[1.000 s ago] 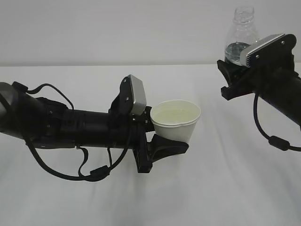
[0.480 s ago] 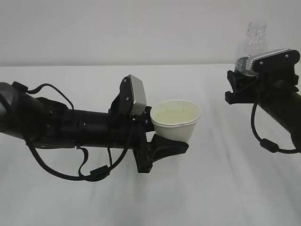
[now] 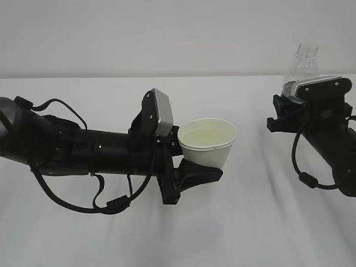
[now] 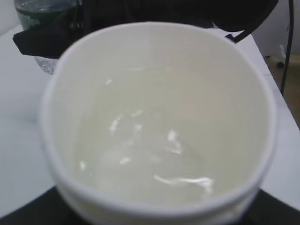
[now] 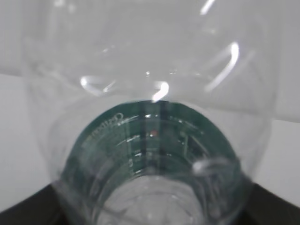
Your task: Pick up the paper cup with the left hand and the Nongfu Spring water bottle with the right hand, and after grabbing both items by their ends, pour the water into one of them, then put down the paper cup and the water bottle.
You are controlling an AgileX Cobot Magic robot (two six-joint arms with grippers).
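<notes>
My left gripper (image 3: 207, 164) is shut on the lower part of the white paper cup (image 3: 214, 149) and holds it upright above the table. The water (image 3: 207, 133) lies pale inside it. In the left wrist view the paper cup (image 4: 154, 117) fills the frame, with glints on the water (image 4: 140, 145). At the far right my right gripper (image 3: 285, 114) is shut on the lower end of the Nongfu Spring water bottle (image 3: 303, 64), which stands almost upright, its open neck on top. Its dark green label (image 5: 154, 140) shows in the lower half of the right wrist view, and the bottle (image 4: 42, 14) also shows beyond the cup's rim.
A white cloth covers the table (image 3: 250, 222), whose back edge meets a pale wall (image 3: 167, 33). Both arms hover over it. The table's right edge and a hanging cable (image 4: 288, 42) show in the left wrist view.
The right arm has carried the bottle to the right and lower, away from the cup, and the bottle stands more upright. The left arm and the cup have stayed still.
</notes>
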